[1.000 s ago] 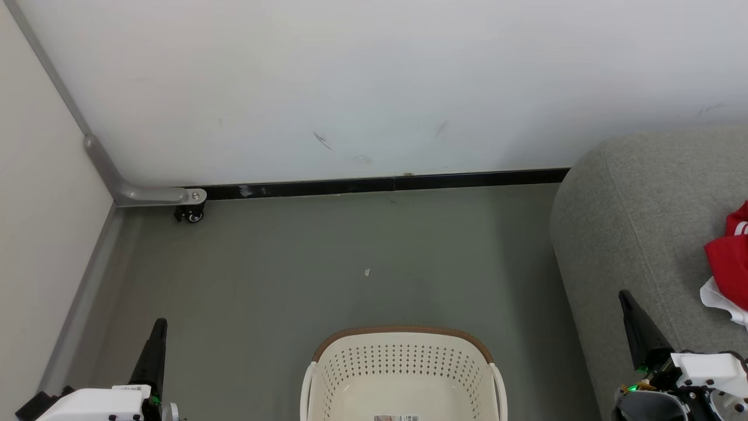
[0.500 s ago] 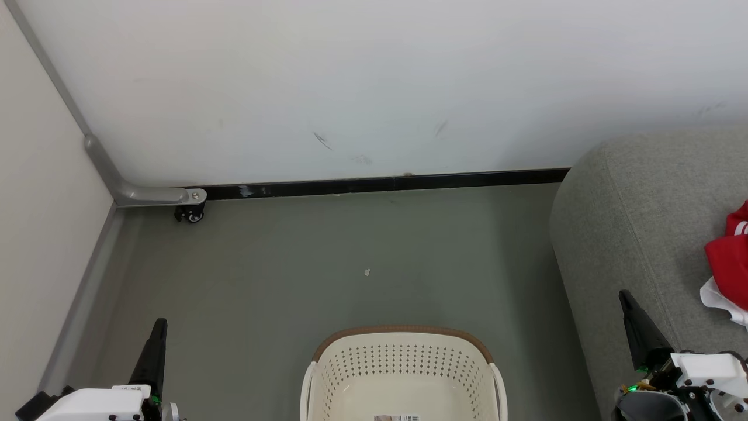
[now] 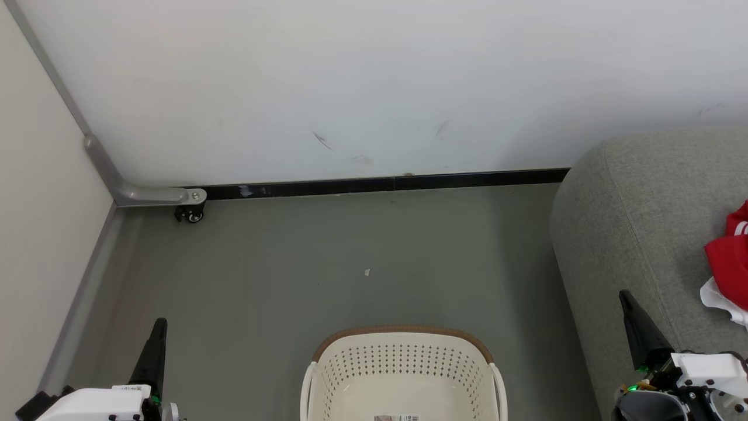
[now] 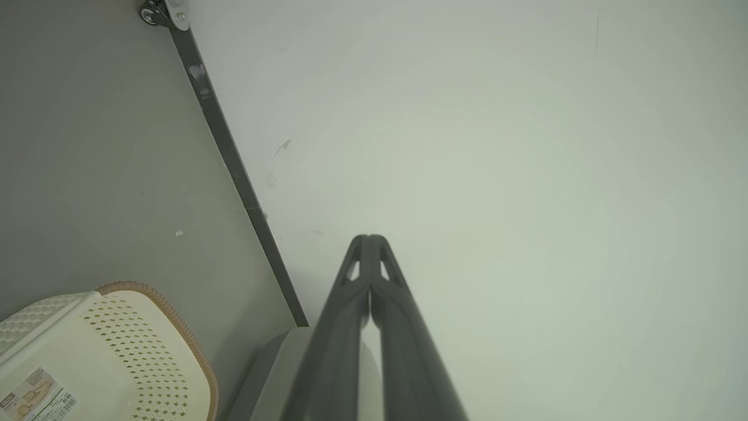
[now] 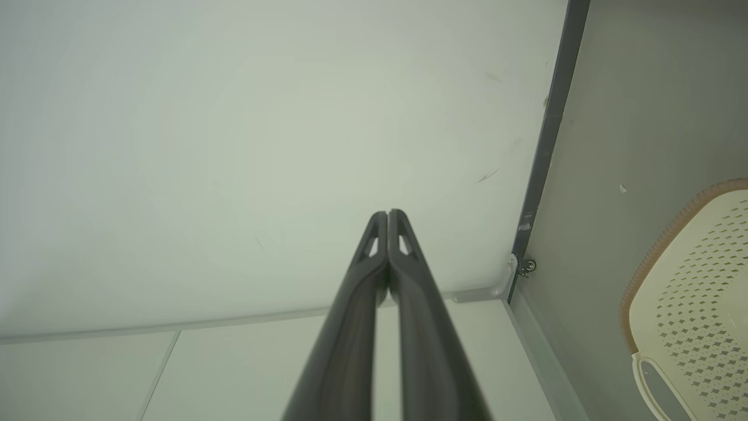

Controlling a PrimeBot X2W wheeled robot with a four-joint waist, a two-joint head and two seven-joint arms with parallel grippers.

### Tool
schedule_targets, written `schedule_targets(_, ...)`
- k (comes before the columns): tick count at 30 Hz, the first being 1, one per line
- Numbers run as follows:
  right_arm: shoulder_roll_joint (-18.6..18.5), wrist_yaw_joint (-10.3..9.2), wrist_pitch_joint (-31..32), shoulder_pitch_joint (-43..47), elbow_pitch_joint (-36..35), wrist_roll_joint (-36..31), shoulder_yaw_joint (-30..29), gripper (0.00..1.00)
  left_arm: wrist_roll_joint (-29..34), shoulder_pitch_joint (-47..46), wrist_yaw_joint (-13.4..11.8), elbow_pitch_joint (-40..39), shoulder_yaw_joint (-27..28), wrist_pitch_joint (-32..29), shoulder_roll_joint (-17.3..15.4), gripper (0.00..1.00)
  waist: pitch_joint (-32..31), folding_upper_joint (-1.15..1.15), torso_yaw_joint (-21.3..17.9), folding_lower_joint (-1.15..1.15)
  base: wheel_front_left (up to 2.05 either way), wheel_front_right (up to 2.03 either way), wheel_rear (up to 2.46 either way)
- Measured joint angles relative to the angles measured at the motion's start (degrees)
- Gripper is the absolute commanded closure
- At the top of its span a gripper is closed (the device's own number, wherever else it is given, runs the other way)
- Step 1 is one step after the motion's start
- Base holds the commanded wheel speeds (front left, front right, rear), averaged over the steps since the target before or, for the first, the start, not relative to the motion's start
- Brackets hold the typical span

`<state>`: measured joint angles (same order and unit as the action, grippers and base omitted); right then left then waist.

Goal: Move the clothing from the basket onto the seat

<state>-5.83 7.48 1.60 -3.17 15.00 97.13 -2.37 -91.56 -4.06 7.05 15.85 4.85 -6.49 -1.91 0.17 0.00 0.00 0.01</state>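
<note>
Head view, basket [image 3: 403,358] on grey floor [image 3: 350,245], red clothing [image 3: 727,263] on seat [image 3: 637,222], left gripper [image 3: 159,325] and right gripper [image 3: 626,300] each pressed together, gripping nothing.

White wall [image 3: 374,88], faintly scuffed, meets grey floor [image 3: 327,257] at a black skirting [image 3: 380,185]. Grey-framed cream partition [image 3: 35,204] at left, caster [image 3: 191,215] at its foot.

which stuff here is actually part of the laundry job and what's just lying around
Part of the job:
basket
seat
red clothing, lying on the seat

Just lying about:
pale scrap on the floor
caster wheel
black skirting strip
</note>
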Motion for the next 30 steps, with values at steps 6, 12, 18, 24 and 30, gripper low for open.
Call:
schedule_targets(6,0.02,0.00,0.00,0.00,0.00,-0.03,-0.05,1.00,0.00,0.00,0.00,0.00,0.00,0.00,0.00,1.00,0.00,0.00,0.00,0.00,0.00,0.00,0.00)
schedule_targets(12,0.04,0.00,0.01,0.00,0.01,-0.08,-0.09,1.00,0.00,0.00,0.00,-0.01,0.00,0.00,0.00,1.00,0.00,0.00,0.00,0.00,0.00,0.00,0.00)
schedule_targets(18,0.10,0.00,0.01,0.00,0.01,-0.11,-0.13,1.00,0.00,0.00,0.00,-0.01,0.00,0.00,0.00,1.00,0.00,0.00,0.00,0.00,0.00,0.00,0.00)
schedule_targets(24,0.15,0.00,0.16,0.00,0.02,-0.15,-0.16,1.00,0.00,0.00,0.00,-0.02,0.00,0.00,0.00,1.00,0.00,0.00,0.00,0.00,0.00,0.00,0.00)
schedule_targets(30,0.16,0.00,0.16,0.00,0.02,-0.15,-0.23,1.00,0.00,0.00,0.00,-0.02,0.00,0.00,0.00,1.00,0.00,0.00,0.00,0.00,0.00,0.00,0.00)
